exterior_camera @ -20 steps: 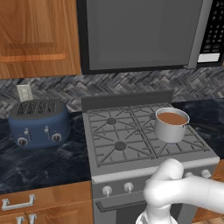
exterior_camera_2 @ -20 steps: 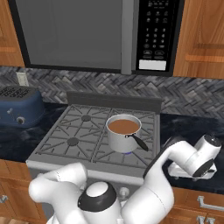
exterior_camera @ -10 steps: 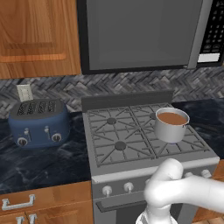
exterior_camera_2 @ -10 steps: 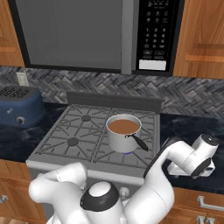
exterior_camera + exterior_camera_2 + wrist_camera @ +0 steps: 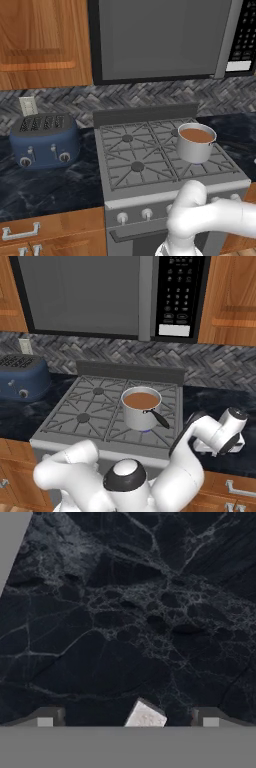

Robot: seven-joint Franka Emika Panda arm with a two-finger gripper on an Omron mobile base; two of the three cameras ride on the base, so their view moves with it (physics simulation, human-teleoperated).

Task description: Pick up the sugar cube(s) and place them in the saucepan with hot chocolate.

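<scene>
Left base view: the saucepan with hot chocolate (image 5: 196, 143) stands on the stove's (image 5: 150, 160) right front burner, a blue toaster (image 5: 44, 140) off to the left. Right base view: the arm's hand bends down over the dark surface (image 5: 215, 406) right of the stove. Hand view: the fingers (image 5: 46, 717) stand apart, a white sugar cube (image 5: 145, 715) on the marble between them.

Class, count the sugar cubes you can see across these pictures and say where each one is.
1. One sugar cube lies on the dark counter, between the gripper fingertips. Others may be hidden.
</scene>
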